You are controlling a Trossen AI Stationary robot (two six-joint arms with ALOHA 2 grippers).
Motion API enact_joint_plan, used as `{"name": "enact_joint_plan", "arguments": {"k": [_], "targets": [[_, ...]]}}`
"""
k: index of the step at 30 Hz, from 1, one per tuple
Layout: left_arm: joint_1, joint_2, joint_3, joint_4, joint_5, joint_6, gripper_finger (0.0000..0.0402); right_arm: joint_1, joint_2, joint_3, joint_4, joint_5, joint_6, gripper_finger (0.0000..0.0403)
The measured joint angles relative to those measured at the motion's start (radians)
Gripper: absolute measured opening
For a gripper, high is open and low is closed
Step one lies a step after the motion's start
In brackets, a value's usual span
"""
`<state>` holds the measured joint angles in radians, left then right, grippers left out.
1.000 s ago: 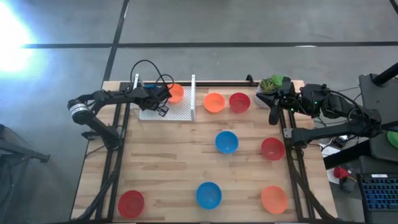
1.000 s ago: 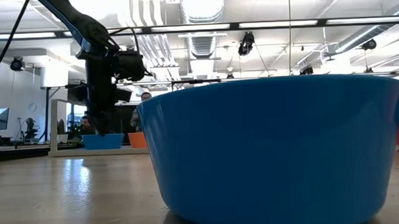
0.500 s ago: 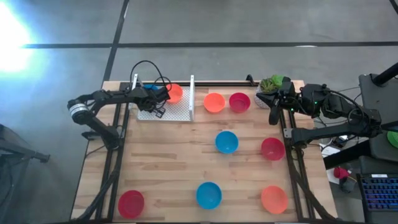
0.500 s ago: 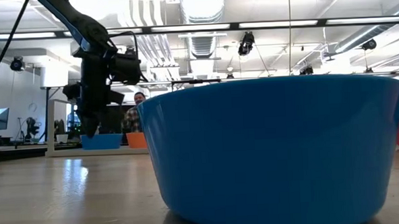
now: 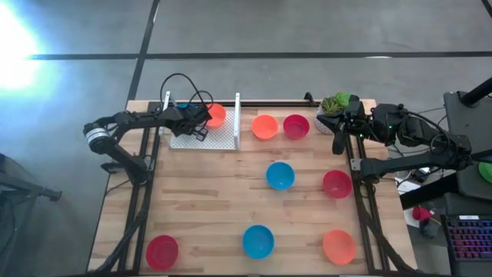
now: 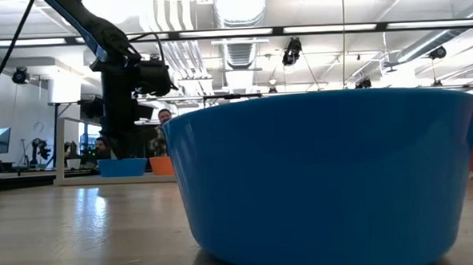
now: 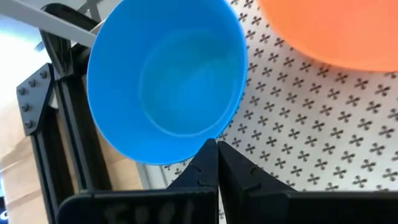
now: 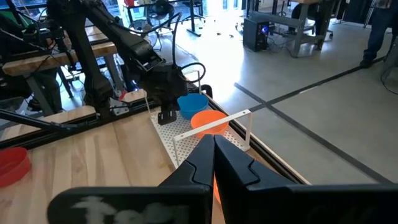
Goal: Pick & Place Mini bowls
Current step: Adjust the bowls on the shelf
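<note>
1. high view showed the left gripper (image 5: 198, 131) above the white perforated tray (image 5: 219, 137) at the far left of the wooden tabletop (image 5: 223, 200), just beside the small round blue plastic bowl (image 5: 183, 108) and the small round orange plastic bowl (image 5: 217, 115) that sat in that tray.
2. left wrist view showed its jaws pressed together and empty, their tips just off the blue bowl's (image 7: 166, 93) near rim, with the orange bowl (image 7: 336, 31) alongside on the tray floor (image 7: 311, 143).
3. i judged the step in hand to be clearing away from a bowl already placed; done well, that meant lifting straight up before swinging out, so the tips would not catch the rim or nudge the two bowls together.
4. seven more bowls lay on the tabletop: an orange (image 5: 264, 126) and a red (image 5: 296, 125) near the tray, a blue (image 5: 280, 175) in the middle, a red (image 5: 337, 184) toward the right edge, and a red (image 5: 162, 251), a blue (image 5: 257, 241) and an orange (image 5: 339, 246) along the near edge.
5. every bowl stood upright with its mouth up; being round, none had a long axis, so a rim pinch would work from any side.
6. right gripper (image 8: 213, 149) waited at the far right beside the potted plant (image 5: 336, 104), its jaws together.
</note>
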<state>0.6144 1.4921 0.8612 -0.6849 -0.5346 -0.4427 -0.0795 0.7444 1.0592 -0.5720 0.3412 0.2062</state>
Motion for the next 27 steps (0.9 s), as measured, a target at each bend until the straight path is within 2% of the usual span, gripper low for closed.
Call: {"name": "enact_joint_plan", "arguments": {"k": [5, 12, 17, 24, 27], "targets": [[-0.001, -0.003, 0.001, 0.024, 0.006, 0.006, 0.0, 0.0, 0.0, 0.0, 0.0, 0.0, 0.0, 0.0008], [-0.007, -0.02, 0.062, 0.063, 0.115, 0.126, 0.0, 0.0, 0.0, 0.0, 0.0, 0.0, 0.0, 0.0008], [-0.005, -0.021, 0.096, 0.13, 0.145, 0.182, 0.0, 0.0, 0.0, 0.0, 0.0, 0.0, 0.001, 0.0008], [0.055, -0.019, 0.101, 0.089, 0.099, 0.034, 0.0, 0.0, 0.0, 0.0, 0.0, 0.0, 0.003, 0.0008], [0.09, -0.017, 0.1, 0.09, 0.087, 0.023, 0.0, 0.0, 0.0, 0.0, 0.0, 0.0, 0.003, 0.0008]]}}
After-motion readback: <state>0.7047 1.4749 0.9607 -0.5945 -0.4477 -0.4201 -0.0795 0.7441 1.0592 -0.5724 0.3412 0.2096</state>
